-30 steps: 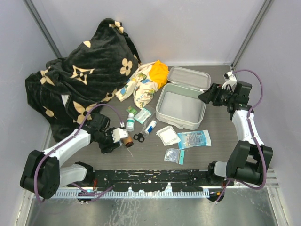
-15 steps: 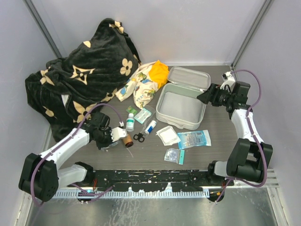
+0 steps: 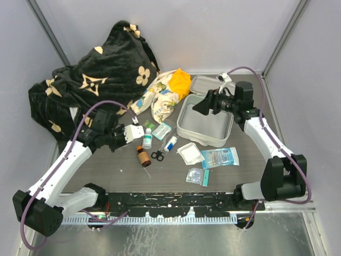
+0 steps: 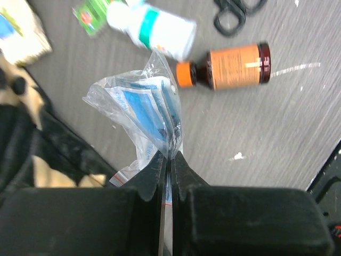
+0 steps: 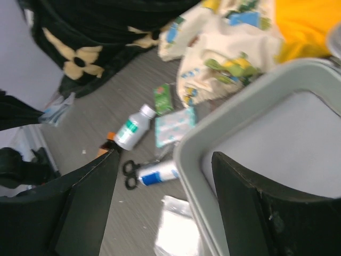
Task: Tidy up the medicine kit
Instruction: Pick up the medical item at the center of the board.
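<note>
Clear pouch (image 4: 144, 112), freshly clamped in the closed left tool (image 4: 169, 157), had left the tabletop (image 3: 170, 170) for packing, while the empty, wide-spread right tool (image 5: 165, 160) reached over the medicine kit (image 3: 205, 124).

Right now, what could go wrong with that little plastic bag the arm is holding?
The left gripper pinches the plastic bag only by a thin edge, so it might slip out. The right gripper hangs open over the case, so the two arms could crowd each other there.
</note>
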Controlling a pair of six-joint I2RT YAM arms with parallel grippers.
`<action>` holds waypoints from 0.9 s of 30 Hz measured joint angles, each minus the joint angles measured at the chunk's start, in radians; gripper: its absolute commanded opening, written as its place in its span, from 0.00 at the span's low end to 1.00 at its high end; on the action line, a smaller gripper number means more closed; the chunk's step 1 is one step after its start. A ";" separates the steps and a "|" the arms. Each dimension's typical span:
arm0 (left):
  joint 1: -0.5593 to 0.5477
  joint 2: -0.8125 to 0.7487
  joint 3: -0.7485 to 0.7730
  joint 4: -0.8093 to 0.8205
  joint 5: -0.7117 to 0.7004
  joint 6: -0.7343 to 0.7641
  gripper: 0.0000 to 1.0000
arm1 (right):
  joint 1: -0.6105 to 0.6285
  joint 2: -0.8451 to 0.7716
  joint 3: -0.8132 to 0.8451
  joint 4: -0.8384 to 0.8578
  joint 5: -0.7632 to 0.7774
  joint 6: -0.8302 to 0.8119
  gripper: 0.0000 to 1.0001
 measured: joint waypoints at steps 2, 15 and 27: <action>-0.015 0.016 0.059 0.012 0.021 -0.010 0.05 | 0.061 0.031 0.036 0.057 -0.018 0.061 0.77; -0.257 0.112 0.151 0.300 -0.089 -0.021 0.00 | 0.356 0.223 0.188 0.181 -0.031 0.304 0.77; -0.288 0.112 0.099 0.390 -0.182 -0.018 0.00 | 0.407 0.378 0.192 0.245 -0.084 0.479 0.36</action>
